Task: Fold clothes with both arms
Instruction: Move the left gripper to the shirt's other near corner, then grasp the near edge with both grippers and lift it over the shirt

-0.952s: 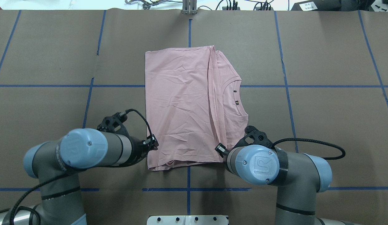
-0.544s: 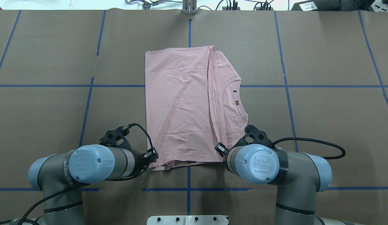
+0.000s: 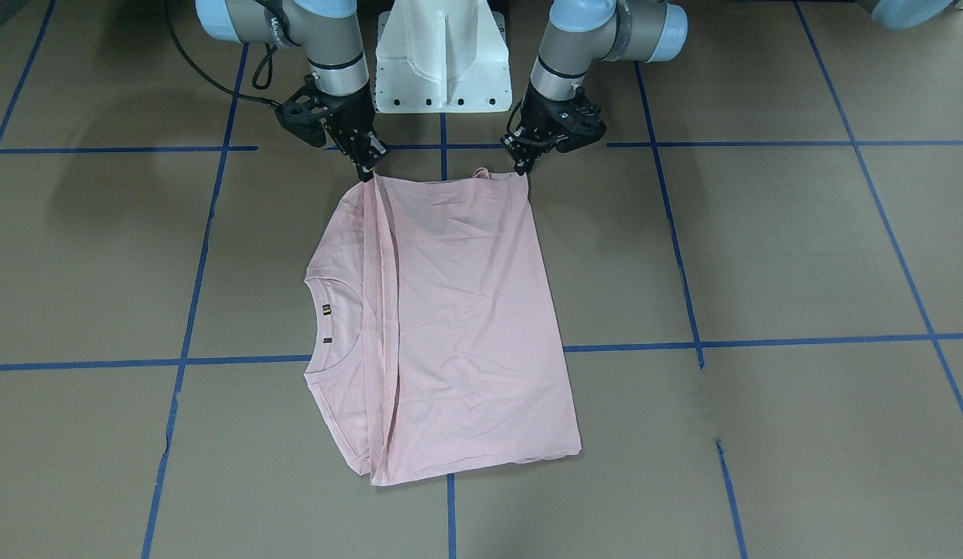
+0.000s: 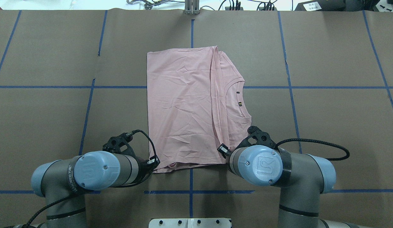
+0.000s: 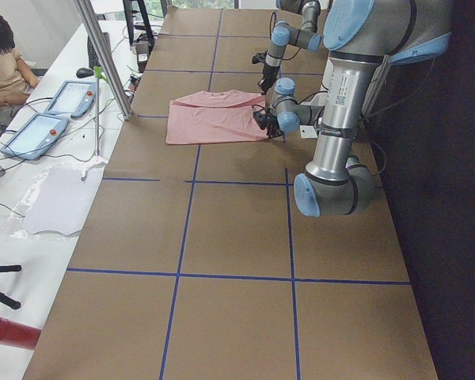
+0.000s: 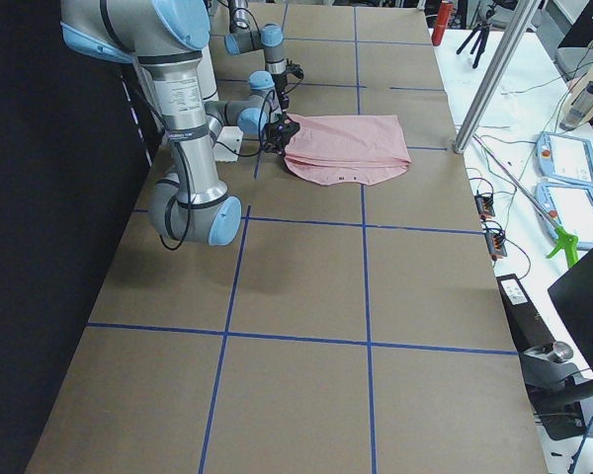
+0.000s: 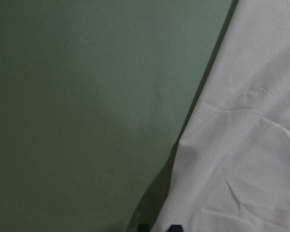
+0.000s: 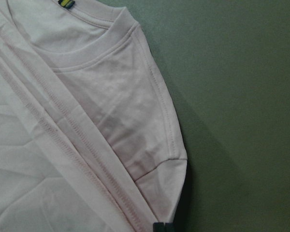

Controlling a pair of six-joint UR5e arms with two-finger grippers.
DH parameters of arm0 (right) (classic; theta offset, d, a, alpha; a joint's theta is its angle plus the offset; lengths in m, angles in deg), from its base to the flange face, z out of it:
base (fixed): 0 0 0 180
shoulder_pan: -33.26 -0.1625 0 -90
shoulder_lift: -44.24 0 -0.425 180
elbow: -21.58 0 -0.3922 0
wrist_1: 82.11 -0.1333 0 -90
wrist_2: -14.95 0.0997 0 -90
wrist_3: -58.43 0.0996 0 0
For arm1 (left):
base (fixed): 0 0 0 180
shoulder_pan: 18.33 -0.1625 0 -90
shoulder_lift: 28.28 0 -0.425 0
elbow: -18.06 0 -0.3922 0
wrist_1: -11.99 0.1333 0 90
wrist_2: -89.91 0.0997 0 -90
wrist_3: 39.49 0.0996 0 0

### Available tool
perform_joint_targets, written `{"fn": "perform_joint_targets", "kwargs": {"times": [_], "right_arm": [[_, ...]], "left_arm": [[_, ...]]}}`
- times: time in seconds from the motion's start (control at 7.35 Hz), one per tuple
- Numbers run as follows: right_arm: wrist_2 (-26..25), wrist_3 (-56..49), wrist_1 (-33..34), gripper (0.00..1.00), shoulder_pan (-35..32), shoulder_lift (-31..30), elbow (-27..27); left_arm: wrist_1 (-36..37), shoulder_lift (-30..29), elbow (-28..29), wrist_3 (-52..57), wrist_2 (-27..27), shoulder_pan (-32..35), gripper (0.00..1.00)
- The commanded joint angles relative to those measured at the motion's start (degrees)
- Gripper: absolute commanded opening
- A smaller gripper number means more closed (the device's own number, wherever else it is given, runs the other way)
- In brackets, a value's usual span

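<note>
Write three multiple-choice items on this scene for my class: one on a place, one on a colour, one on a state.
1. The neckline of the T-shirt lies toward the robot's: A) left B) right C) far side.
2. The tape lines on the table are: A) red B) yellow C) blue.
3. The T-shirt is: A) folded flat B) hanging C) balled up.

Key: 1 B, the neckline sits on the overhead view's right; 2 C, the tape lines show blue on brown; 3 A, it lies flat in overlapping layers.
</note>
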Motion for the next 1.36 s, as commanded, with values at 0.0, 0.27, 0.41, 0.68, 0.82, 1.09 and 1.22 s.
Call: {"fn": "perform_joint_targets", "kwargs": {"times": [0.0,0.27,0.41,0.68,0.82,1.09,1.22], "right_arm": [[0.0,0.0,0.0,0.0,-0.1,0.0,-0.1],[-0.1,1.1,0.2,0.0,0.2,-2.0,-4.8],[-0.6,5.0,3.3,0.0,2.4,-5.6,-11.3],[-0.3,6.2,12.9,0.0,1.5,-3.0,-18.8],[1.0,4.9,13.1,0.0,-3.7,-0.9,-17.9],[6.3,-1.6,11.9,0.0,-13.7,6.6,-7.7],[7.8,-3.6,9.7,0.0,-17.5,9.9,-1.3]], "left_arm": [[0.0,-0.4,0.0,0.0,-0.2,-0.1,0.0],[0.9,0.0,-6.1,0.0,-0.2,-0.1,0.0],[6.6,0.0,-12.1,0.0,-0.6,-0.1,0.0],[17.5,-0.6,-21.0,0.2,-2.0,-0.1,0.0],[17.6,-1.7,-20.3,1.2,-2.6,1.9,0.0],[17.2,-8.9,-11.4,7.2,-2.6,10.8,0.0],[16.1,-11.8,-6.0,10.1,-2.6,14.2,0.0]]}}
